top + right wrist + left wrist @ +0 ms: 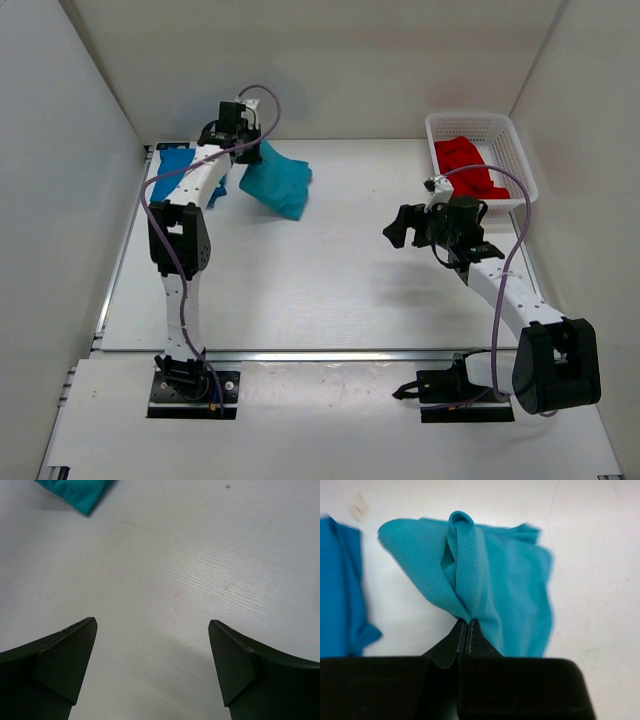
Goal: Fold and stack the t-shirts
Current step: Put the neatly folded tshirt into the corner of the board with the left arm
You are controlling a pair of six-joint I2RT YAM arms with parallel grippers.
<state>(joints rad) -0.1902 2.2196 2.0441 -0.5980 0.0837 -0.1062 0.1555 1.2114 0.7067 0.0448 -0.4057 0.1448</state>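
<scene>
white mesh basket (517,150) far right on table (330,280); faint mark (359,507), maybe tape

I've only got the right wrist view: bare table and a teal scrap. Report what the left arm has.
Observer: The left gripper is shut on a fold of the teal shirt, at the far left.
Operator: Locate the other shirts.
Observer: The blue shirt lies just left of the teal one.
Operator: Now the red one.
Observer: The red shirt sits bunched inside the white basket, at the far right.
</scene>
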